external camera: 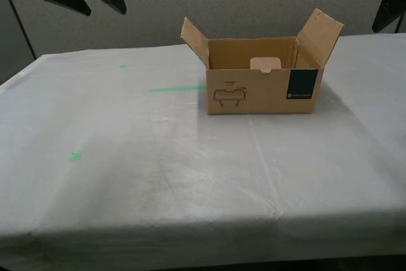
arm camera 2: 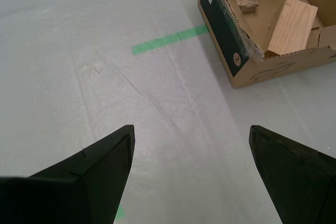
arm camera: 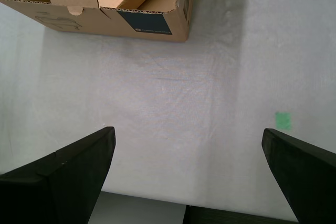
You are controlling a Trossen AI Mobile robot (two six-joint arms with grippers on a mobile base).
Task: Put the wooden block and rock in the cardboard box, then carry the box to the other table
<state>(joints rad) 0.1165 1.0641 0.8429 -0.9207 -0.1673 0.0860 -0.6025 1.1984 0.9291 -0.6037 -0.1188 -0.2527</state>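
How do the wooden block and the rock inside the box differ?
The wooden block is smooth, straight-edged and pale with grain lines; the rock is lumpy and rough. The block is clearly larger. The block leans tilted; the rock sits low in a corner. Both are inside the cardboard box.

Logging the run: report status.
Both grippers open, empty. Block and rock inside box, box on cloth table. Nothing in the way.

Cardboard box [external camera: 263, 90] front: line drawing w/ tiny print above, dark green label — text too small to read
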